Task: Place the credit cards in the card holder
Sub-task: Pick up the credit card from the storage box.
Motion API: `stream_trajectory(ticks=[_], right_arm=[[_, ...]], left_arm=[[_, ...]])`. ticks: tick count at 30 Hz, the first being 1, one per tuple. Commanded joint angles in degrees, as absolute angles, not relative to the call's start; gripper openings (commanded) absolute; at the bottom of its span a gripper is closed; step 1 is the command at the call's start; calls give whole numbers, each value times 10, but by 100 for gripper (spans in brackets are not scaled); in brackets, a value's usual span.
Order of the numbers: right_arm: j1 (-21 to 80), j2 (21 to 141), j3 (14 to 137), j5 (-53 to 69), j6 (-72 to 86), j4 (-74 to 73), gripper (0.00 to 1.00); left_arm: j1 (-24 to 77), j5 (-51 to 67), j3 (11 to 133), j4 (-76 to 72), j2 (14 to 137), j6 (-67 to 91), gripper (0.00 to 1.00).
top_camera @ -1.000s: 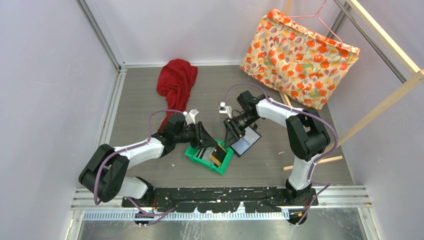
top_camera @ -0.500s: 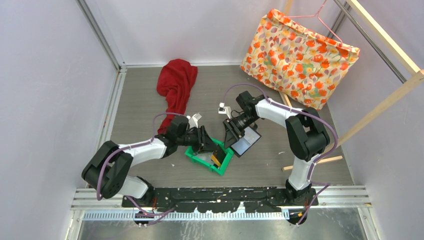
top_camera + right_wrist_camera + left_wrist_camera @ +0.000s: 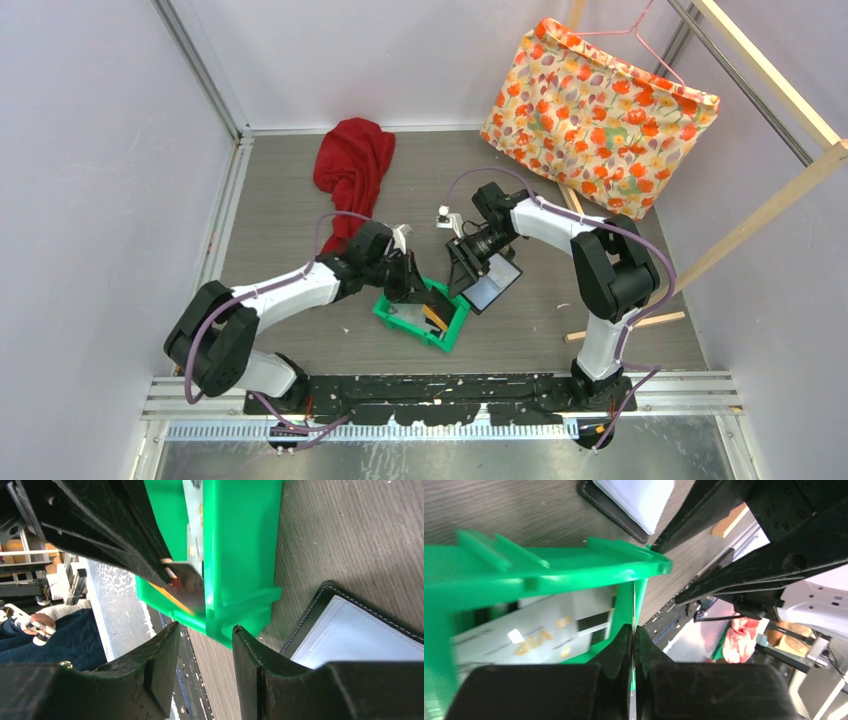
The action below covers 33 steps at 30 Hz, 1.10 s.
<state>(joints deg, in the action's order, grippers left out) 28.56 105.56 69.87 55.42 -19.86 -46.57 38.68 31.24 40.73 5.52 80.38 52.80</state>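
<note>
**A:** Start on the left. What has the left gripper (image 3: 633, 631) got?

**B:** It reaches into the green bin (image 3: 455, 326) from the bin's ten o'clock. Its fingers are pressed together with a thin pale edge running up between them. The right wrist view shows this as a black card (image 3: 186, 582) with a yellow-orange stripe, pinched by its edge and standing against the bin wall.

**A:** And the other credit cards?

**B:** All in the bin. A flat grey card (image 3: 531, 639) lies on the bin floor.

**A:** Any writing?

**B:** The flat one reads "VIP" in gold letters. The smaller marks beside it are too blurred to read.

**A:** Now the right.

**B:** The right gripper (image 3: 466, 264) hangs about half open with nothing between its fingers, at the nine o'clock edge of the card holder (image 3: 492, 284). The holder lies open on the table just beside the bin, at the bin's two o'clock. I cannot tell whether a finger touches it.

**A:** So how far along are we?

**B:** Early, I judge. The holder's pale pocket shows no card. One card is gripped but not yet out of the bin. It has to be lifted, carried over and slid in, and then the others follow.
</note>
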Motion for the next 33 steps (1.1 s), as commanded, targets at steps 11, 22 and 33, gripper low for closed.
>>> stream_trajectory(ticks=[11, 22, 33], right_arm=[[290, 1011, 759, 624, -353, -589, 49], [314, 1016, 850, 602, -385, -589, 69], [369, 1019, 873, 650, -647, -641, 69]], left_arm=[[390, 227, 419, 166, 669, 316, 0], [390, 264, 326, 60, 525, 156, 0], [391, 290, 313, 30, 522, 116, 0]])
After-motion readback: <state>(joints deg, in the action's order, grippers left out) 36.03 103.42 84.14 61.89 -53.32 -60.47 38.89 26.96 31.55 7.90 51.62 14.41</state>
